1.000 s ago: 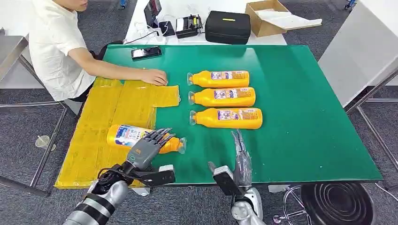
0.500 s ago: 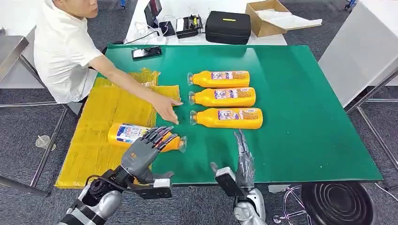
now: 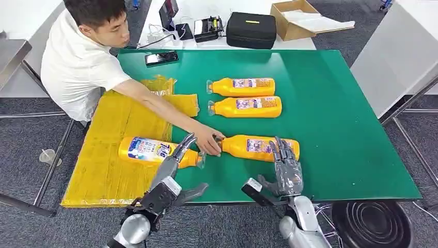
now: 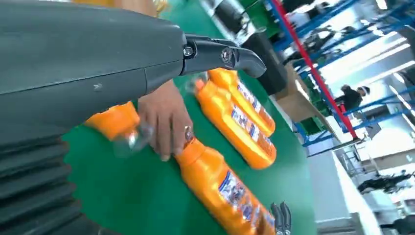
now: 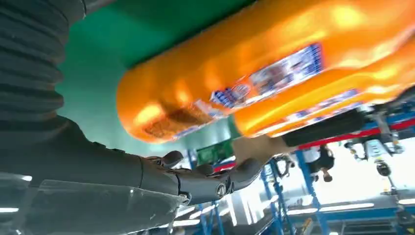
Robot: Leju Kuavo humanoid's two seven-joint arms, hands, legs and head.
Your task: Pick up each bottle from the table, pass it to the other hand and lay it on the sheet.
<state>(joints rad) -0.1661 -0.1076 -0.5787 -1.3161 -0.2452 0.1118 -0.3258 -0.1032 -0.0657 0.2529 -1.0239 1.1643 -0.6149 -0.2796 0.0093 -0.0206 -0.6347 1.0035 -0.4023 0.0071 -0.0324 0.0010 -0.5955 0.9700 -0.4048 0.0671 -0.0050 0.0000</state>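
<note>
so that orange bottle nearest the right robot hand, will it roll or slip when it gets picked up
The orange bottle lies on its side on the smooth green table, so a nudge may roll it. Its glossy surface looks slippery. It appears full, so probably fairly heavy, and stiff. The right robot hand reaches its base end; a person's hand is at the cap.

Person's hand [image 3: 208, 143] covers the cap of the nearest table bottle [image 3: 261, 148]; right hand [image 3: 285, 169] fingers overlap its base, contact unclear. Left hand [image 3: 170, 178] hides part of the sheet bottle [image 3: 155, 151] neck. Right wrist view blurred, label unreadable.
</note>
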